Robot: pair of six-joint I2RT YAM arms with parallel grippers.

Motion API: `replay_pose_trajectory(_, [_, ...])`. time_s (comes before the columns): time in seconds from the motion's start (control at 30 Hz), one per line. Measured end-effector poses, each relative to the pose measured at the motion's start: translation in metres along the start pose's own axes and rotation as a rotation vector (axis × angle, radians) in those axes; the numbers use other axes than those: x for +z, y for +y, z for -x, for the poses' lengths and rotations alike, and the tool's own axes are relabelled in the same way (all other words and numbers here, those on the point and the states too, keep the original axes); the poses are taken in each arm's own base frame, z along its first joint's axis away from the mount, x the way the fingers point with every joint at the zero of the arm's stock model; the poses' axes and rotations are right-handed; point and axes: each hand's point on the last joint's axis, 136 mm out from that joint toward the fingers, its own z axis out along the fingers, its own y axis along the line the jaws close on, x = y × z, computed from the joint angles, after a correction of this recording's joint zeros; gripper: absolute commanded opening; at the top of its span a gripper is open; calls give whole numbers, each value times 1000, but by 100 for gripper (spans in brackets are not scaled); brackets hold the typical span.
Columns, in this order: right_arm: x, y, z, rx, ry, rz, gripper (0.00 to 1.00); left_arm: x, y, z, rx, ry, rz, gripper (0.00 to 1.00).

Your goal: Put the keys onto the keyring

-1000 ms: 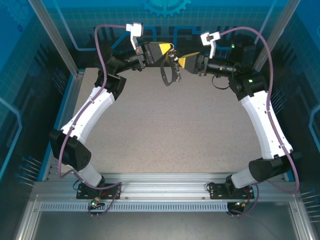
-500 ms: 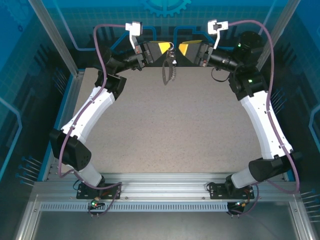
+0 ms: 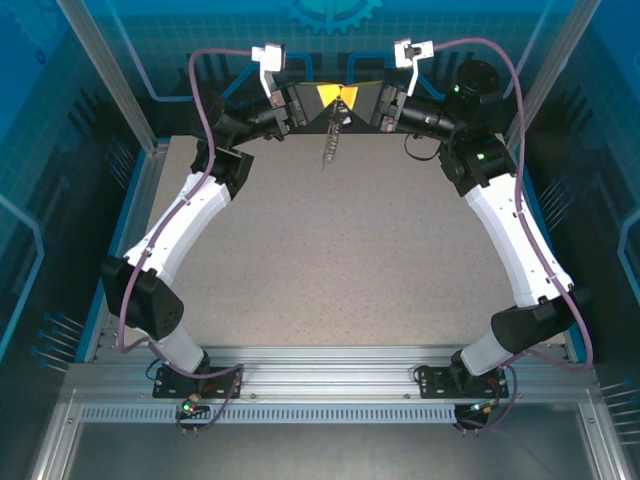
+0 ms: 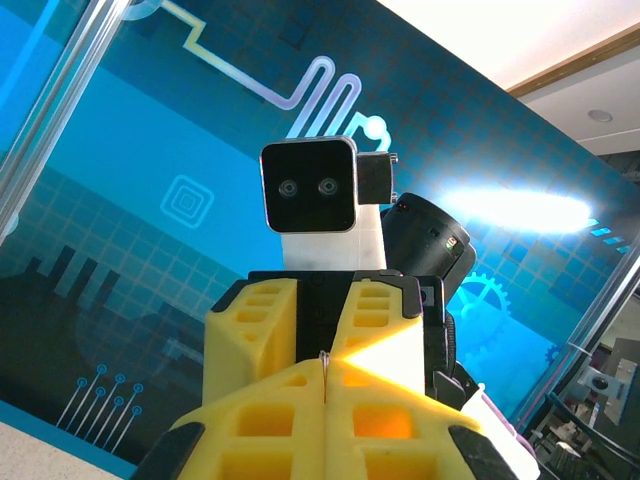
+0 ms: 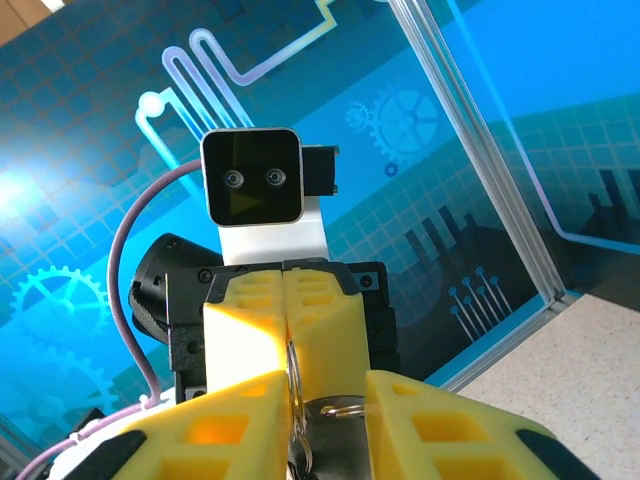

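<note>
Grippers nose to nose at the back, and the join is buried!
The keyring (image 3: 329, 148) dangles, but its top vanishes between yellow fingers (image 3: 325, 96), and the keys are too small to pick out from above. At the right gripper (image 5: 325, 385), silvery rings (image 5: 340, 408) run off the bottom edge: pinched or merely framed, can't tell. In the left gripper (image 4: 325, 368), a thin metal edge (image 4: 323, 360) peeks from the seam, the rest hidden.
</note>
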Motion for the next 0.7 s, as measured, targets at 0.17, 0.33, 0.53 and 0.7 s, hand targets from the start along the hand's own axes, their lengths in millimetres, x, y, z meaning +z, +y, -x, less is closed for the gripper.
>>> replay_pose_trajectory(0.17, [1,4,1,-1,1,10,0,0,2,1,-2,-4,4,0])
replay_pose_trajectory(0.33, [1,5,2,-8,7,14,0,-1,2,2,1,-8,6,1])
replay_pose_trajectory(0.53, [-7,-3,7,-33,46,-1,0,-6,10,3,-16,2,31,40])
replay_pose_trajectory(0.7, [-20,-4,17,-94,86,-11,0,-24,25,12,-22,2,91,46])
